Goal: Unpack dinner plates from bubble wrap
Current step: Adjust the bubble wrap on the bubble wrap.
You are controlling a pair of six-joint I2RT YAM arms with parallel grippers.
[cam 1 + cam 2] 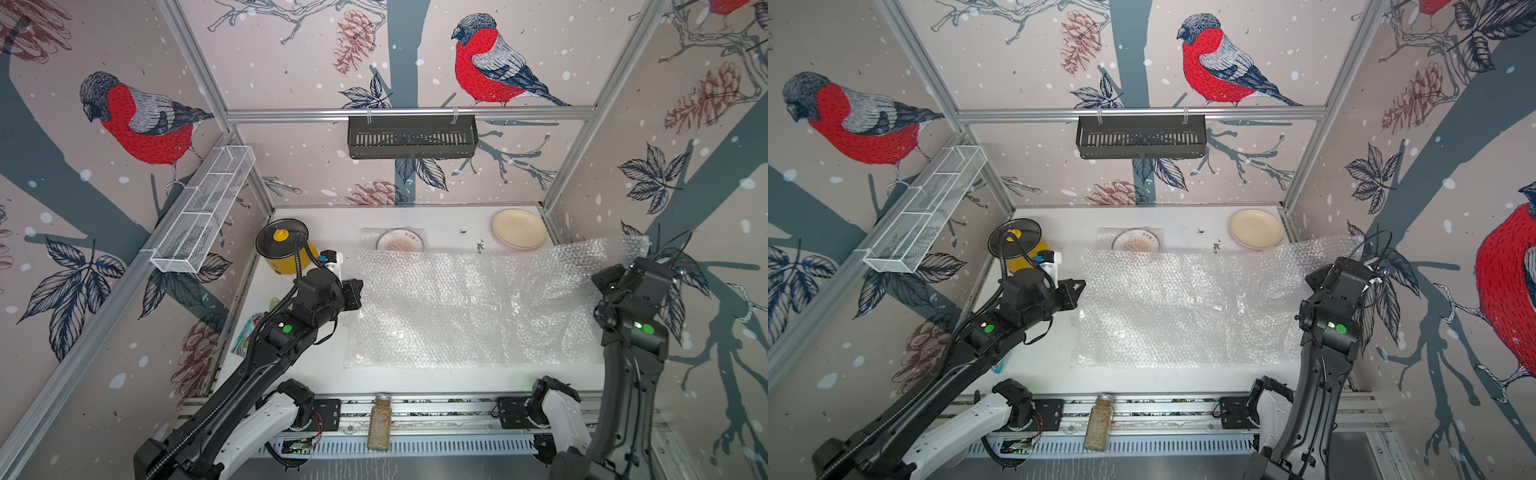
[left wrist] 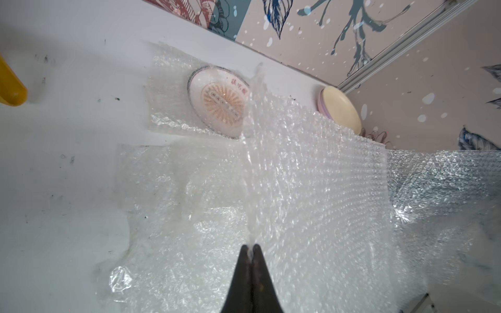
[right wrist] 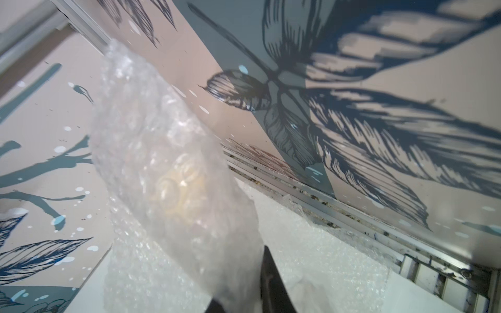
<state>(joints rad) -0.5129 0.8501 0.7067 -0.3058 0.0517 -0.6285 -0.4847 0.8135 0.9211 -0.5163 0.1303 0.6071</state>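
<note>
Pinching bubble wrap (image 2: 284, 176) edge, left end effector (image 2: 252, 246); table (image 2: 67, 189) beside.

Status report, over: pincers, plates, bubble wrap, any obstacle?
Left pincer shut on bubble wrap edge. Right pincer holds its raised corner. Sunburst plate on or under a smaller sheet; cream plate bare at back. Nothing in the way.

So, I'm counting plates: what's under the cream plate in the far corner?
Under the cream plate a pinkish plate shows only its rim; the rest is covered, so any plate below it cannot be seen.
</note>
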